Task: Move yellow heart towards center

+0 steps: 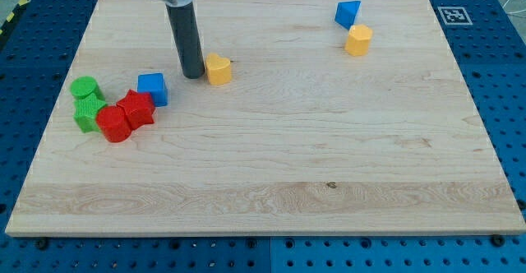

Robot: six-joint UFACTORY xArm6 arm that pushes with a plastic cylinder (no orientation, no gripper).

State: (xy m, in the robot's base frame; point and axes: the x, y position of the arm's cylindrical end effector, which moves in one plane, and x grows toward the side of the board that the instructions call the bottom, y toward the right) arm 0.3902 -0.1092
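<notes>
The big wooden board [271, 182] is lying flat on a blue table [509, 76] full of little holes, so the blocks are able to slide on it. My dark rod is coming down from the view's top, and my tip [193, 76] is sitting on the board just beside the yellow heart [218, 69], on its left side as the view shows it. I think it is standing there so a push is going to send the heart to the view's right and down, where the middle is. I am not carrying any gripper, only this rod, so nothing is opening, closing or pinching. The heart is lying left of the middle and a bit high. A bunch of blocks is crowding near the left edge: a blue cube [153, 88], two red blocks [125, 115] touching each other, and two green blocks [85, 102]. Well apart, near the top right, a blue block [348, 13] is sitting next to another yellow block [358, 39].
</notes>
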